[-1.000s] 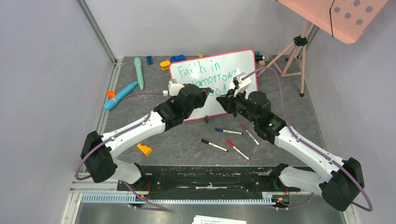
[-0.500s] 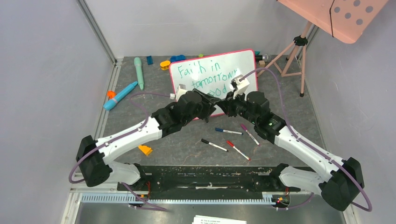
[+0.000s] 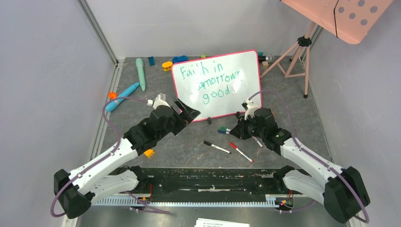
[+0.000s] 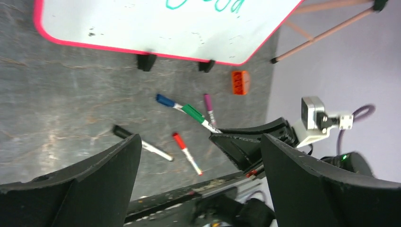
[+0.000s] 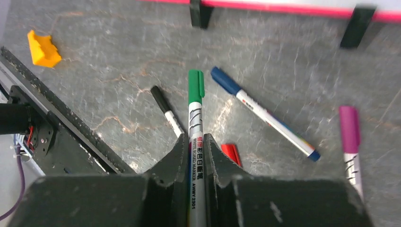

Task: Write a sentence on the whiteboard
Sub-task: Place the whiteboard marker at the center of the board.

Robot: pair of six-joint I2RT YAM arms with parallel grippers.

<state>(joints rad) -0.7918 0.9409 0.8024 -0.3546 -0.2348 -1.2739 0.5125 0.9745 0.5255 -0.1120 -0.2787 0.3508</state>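
Both arms have drawn back from the whiteboard (image 3: 247,100), where they were close together a second ago, and the left gripper (image 3: 186,111) has opened. Its jaws stand fully apart and hold nothing. It hangs at about 8 o'clock of the board.

The right gripper (image 5: 196,142) is closed tight on the green marker (image 5: 195,101), whose capped end points to 12 o'clock in the right wrist view, toward the board's black feet. This gripper is low over the table (image 3: 189,142), at about 5 o'clock of the board.

The board stands at 12 o'clock on the table, and the sentence (image 3: 215,80) on it reads about "Faith in tomorrow good" in green, partly smudged.

The writing seems finished, so the step in hand is probably to put the marker down. To do it well, the right arm should lower the marker almost flat onto bare table between the black marker (image 5: 165,111) and the blue marker (image 5: 260,111). It should open only when the marker rests there, so that it does not roll onto the others.
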